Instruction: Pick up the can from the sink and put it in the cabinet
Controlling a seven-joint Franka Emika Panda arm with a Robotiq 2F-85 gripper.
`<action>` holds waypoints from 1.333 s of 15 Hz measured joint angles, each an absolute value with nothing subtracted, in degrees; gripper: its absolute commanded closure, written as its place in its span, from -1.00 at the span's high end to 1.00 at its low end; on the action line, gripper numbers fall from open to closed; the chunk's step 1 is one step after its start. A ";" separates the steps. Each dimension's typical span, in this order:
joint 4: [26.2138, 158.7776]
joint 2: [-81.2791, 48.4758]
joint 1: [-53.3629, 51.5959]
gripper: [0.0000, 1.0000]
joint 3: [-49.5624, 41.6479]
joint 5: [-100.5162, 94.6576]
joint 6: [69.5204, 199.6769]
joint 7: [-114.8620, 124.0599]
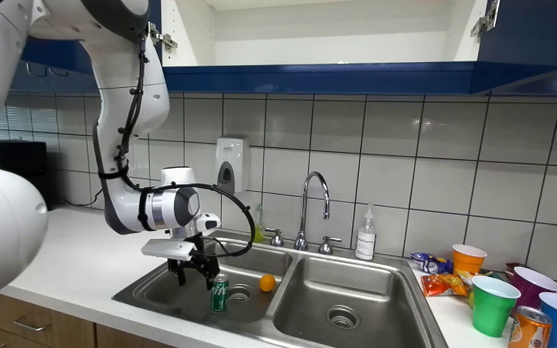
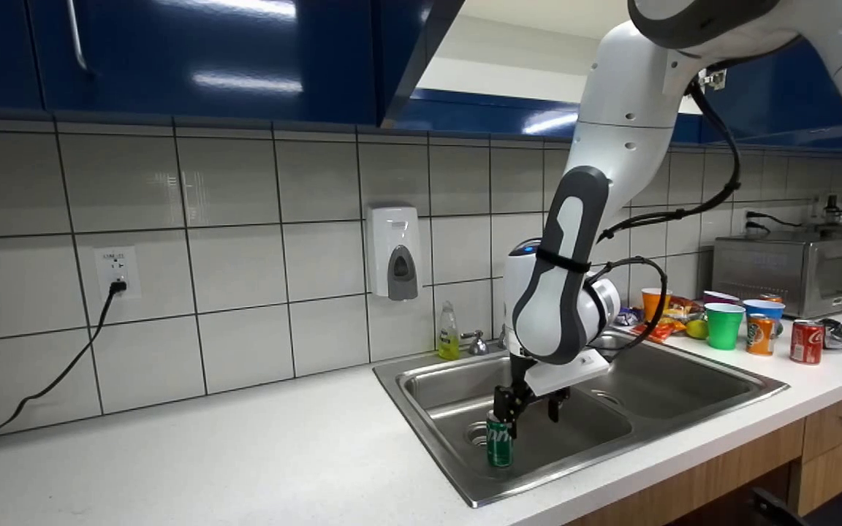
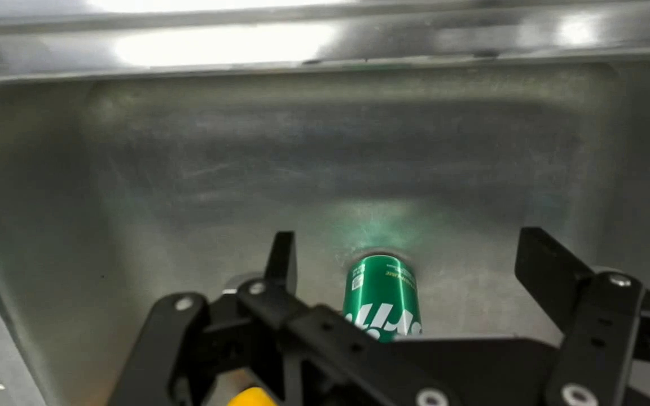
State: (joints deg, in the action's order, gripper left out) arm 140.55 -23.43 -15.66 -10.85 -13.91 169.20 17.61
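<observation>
A green can point(image 1: 220, 295) stands upright in a basin of the steel sink point(image 1: 281, 297), near its drain. In both exterior views my gripper point(image 1: 195, 281) hangs low over that basin, its fingertips near the height of the can's top. The wrist view shows the can point(image 3: 384, 299) in the gap between the widely spread fingers, closer to the left one, with bare space on both sides; its near end is hidden behind the gripper's linkage. The gripper point(image 3: 407, 256) is open and holds nothing. Above the sink, the blue cabinet point(image 1: 331, 29) stands open with its white inside showing.
A small orange round object point(image 1: 267, 282) lies in the same basin. Behind rise the chrome faucet point(image 1: 324, 183), a pump bottle point(image 1: 366, 237) and a wall dispenser point(image 1: 232, 164). A green cup point(image 1: 493, 309), other cups, cans and snack bags crowd the counter beyond the second basin.
</observation>
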 measured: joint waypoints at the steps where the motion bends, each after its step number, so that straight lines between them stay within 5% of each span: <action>1: 140.28 -24.06 -16.59 1.00 -11.59 -13.87 169.72 18.03; 20: 136.59 -36.03 -29.80 1.00 -21.41 -3.01 179.16 20.06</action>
